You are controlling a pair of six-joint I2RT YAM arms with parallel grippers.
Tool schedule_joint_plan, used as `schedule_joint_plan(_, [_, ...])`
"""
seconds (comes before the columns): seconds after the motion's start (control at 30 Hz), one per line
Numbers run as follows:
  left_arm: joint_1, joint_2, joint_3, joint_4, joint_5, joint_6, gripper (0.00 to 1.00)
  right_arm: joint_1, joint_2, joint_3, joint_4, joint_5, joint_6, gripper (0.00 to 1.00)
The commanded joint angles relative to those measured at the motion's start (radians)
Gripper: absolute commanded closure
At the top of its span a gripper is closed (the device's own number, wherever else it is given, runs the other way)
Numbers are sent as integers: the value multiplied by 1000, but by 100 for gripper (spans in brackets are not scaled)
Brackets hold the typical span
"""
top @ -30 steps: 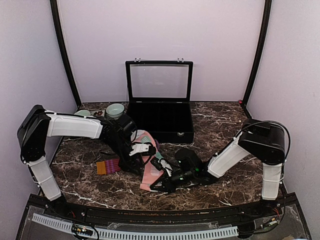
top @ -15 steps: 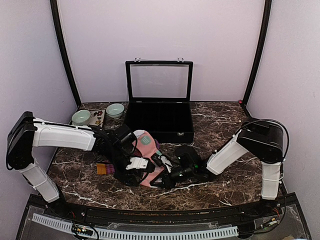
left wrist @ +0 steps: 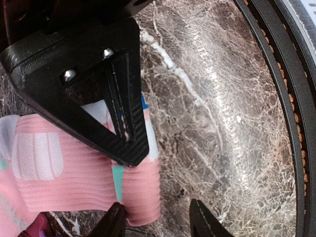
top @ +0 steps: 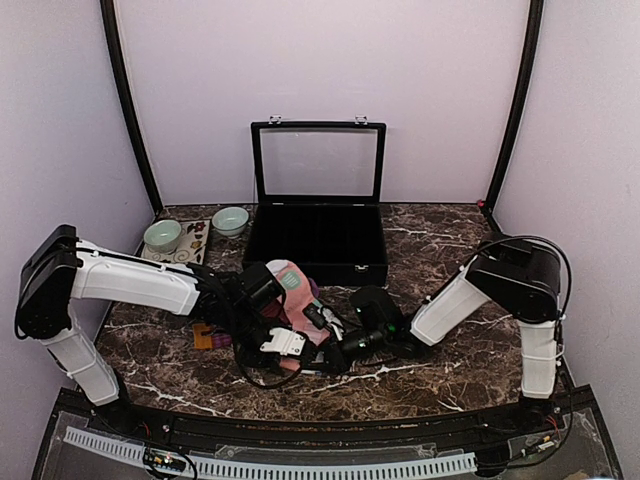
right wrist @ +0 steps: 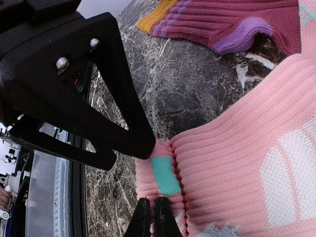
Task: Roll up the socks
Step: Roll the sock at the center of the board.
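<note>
Both arms are low over the middle of the table (top: 450, 250), claws nearly meeting at the pink sock (top: 293, 292). Pink sock lies bunched and doubled over at centre front, just in front of the open black case (top: 318, 240); mint and white patches show on it. Right claw (right wrist: 151, 217) is pressed together, tips pinching the pink sock's edge right beside a mint patch, with the fabric puckered in a line running toward the tips. Left claw (left wrist: 157, 222) stands apart: one finger (left wrist: 113, 224) touches the folded pink end, the other sits over bare marble, so nothing is clamped there. Maroon sock (right wrist: 237, 22) lies flat on the table just beside the pink one, on the left arm's side, orange cuff at the end away from it and purple band at the near end; the left arm hides most of it in the top view. A mint bowl (top: 162, 234) and a second bowl (top: 230, 220) sit at the far left, well apart from both socks
</note>
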Motion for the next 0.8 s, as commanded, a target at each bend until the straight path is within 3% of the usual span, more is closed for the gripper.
schedule_joint_plan(0.0, [-22, 15, -23, 18, -27, 34, 53, -34, 123, -60, -345, 142, 8, 100])
schedule_joint_plan(0.43, [-41, 75, -6, 38, -54, 38, 59, -36, 119, -66, -317, 135, 26, 100])
schedule_joint_plan(0.77, [-30, 125, -7, 26, -41, 45, 85, -36, 18, -132, -221, 202, 38, 89])
